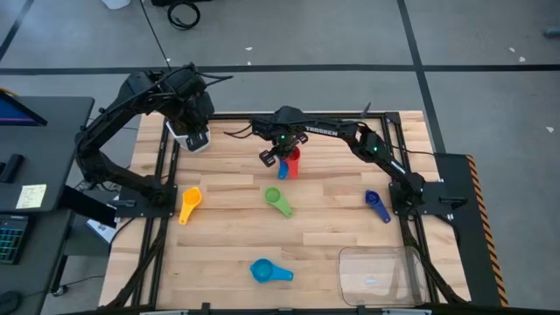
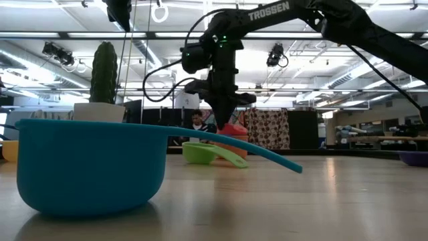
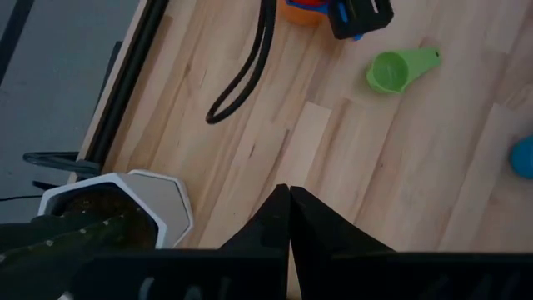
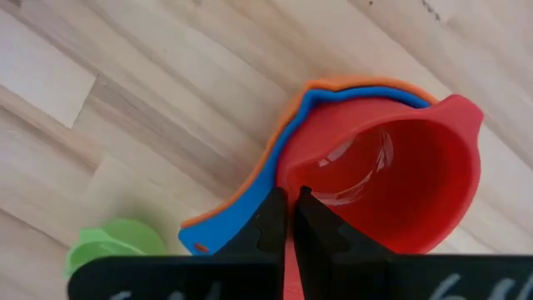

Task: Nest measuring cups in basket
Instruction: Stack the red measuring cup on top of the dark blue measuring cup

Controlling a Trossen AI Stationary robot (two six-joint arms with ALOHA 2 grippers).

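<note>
The right pincer (image 1: 280, 163), at the bench's (image 1: 332, 254) far middle, pinches the rim of the red cup (image 4: 391, 179), nested with a blue and orange one, presumably to carry all 3 to the empty basket (image 1: 378, 273) at the near right.

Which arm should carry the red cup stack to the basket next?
Right. The right gripper is already shut on the red cup, and the basket is on its side. The left gripper waits by the cactus pot.
</note>
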